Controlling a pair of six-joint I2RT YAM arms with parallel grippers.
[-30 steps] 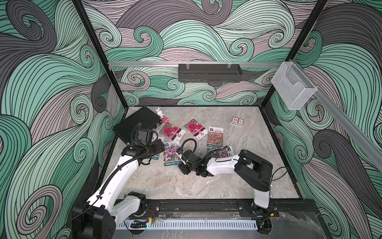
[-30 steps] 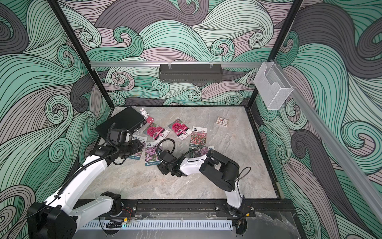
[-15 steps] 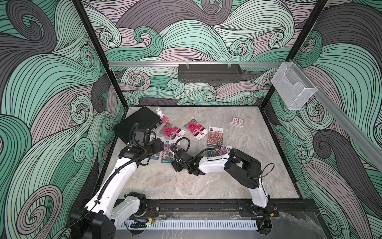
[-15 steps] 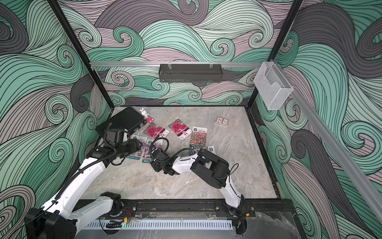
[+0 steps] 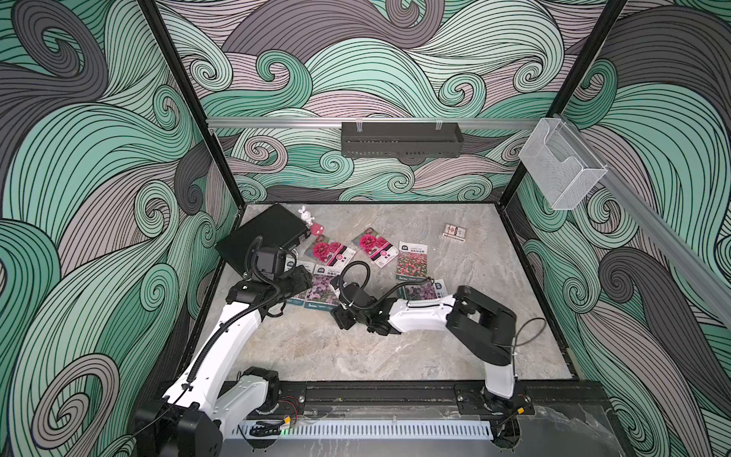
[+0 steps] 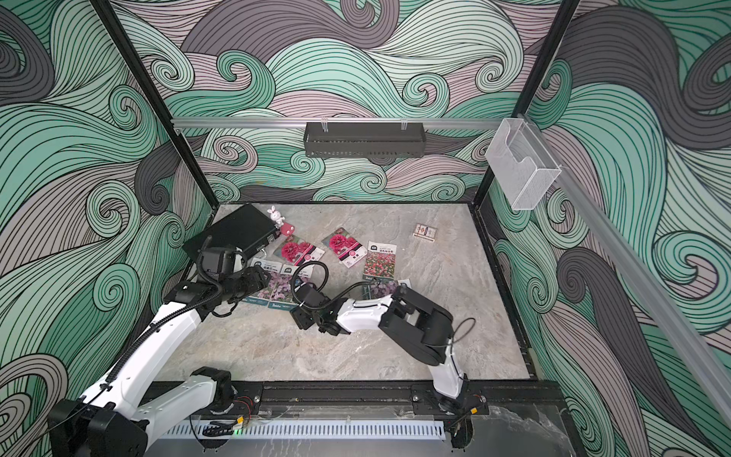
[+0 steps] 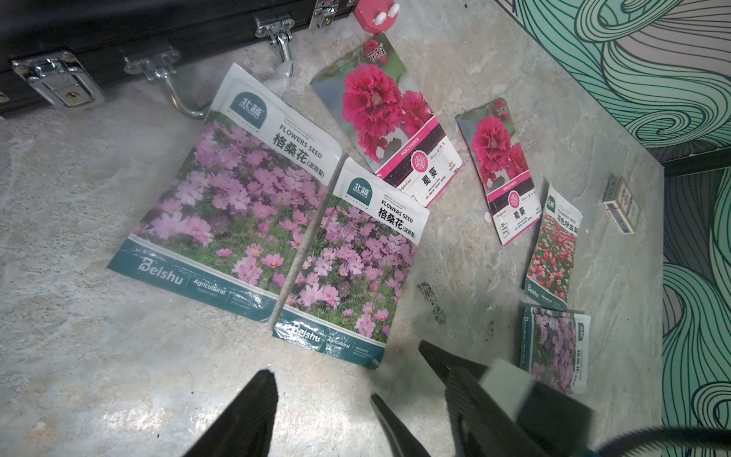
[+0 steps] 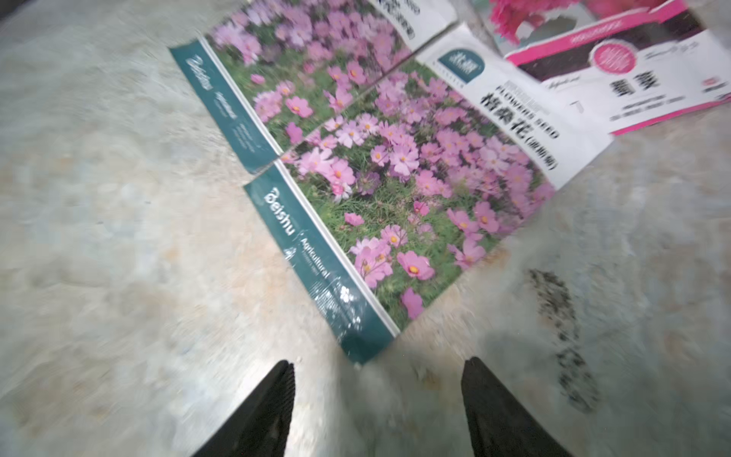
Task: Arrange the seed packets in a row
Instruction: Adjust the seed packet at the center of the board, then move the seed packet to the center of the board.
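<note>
Six packets (image 7: 237, 205) lie flat on the tabletop (image 7: 79, 356). Two purple ones sit side by side near the case (image 7: 118, 23), with two magenta ones beyond and a red and a third purple to the right. The left end effector (image 7: 321, 385) hovers open and empty. The right end effector (image 8: 379, 362) is open and empty at a purple packet's corner.

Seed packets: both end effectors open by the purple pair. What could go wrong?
The purple packet lies flat; the open right end effector at its corner may slip off or scrape the table.
Its neighbours, the other purple packet and a magenta packet, lie beside it; a drag could shift both.
The left end effector is close by; the two may bump.
</note>
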